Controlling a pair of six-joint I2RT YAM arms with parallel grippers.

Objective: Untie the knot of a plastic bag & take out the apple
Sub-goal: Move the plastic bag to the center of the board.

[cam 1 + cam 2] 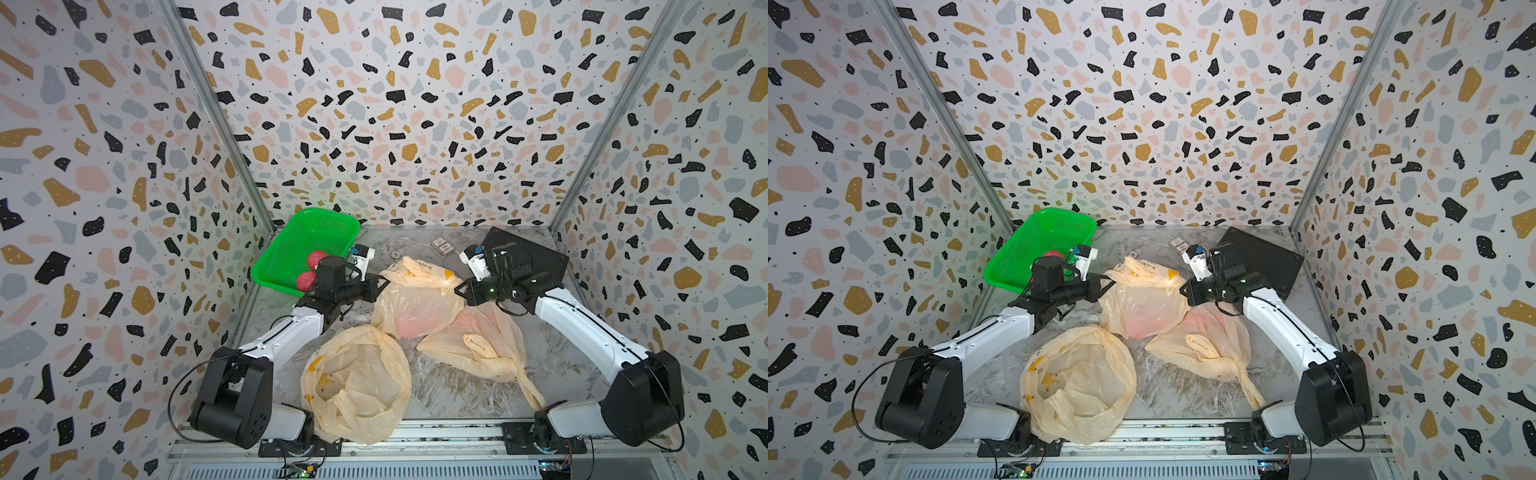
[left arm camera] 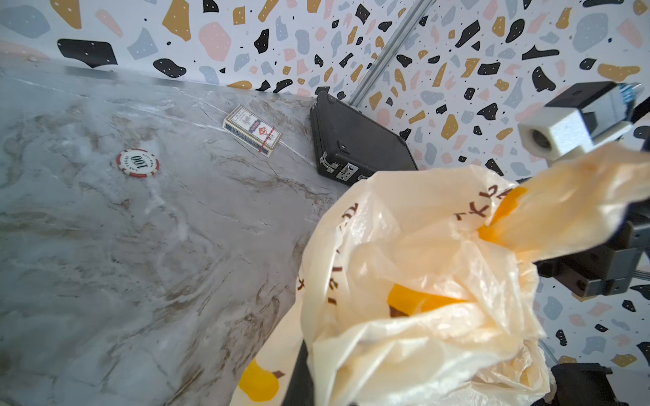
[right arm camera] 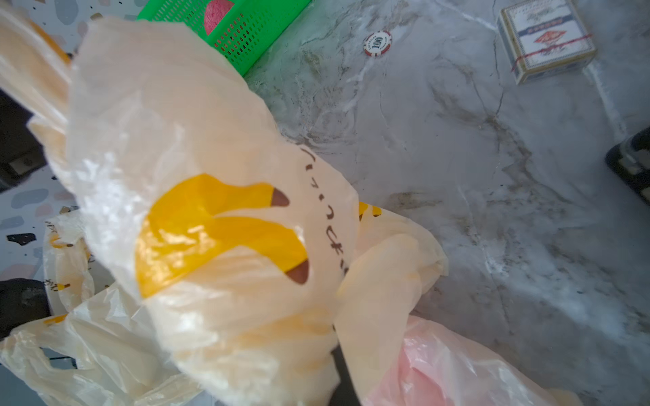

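Past the empty bag (image 1: 357, 382), left fingers (image 1: 380, 284) and right fingers (image 1: 459, 288) clamp the apple bag (image 1: 415, 303), its mouth stretched crosswise.

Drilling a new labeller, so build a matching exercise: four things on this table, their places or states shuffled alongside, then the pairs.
1. green plastic mesh basket
2. middle cream plastic bag
3. front cream plastic bag
4. black hard case

A. gaping open
B. holds red apples
C. pinched by left gripper and right gripper
D. back corner, right arm's side

Pairs: 1-B, 2-C, 3-A, 4-D
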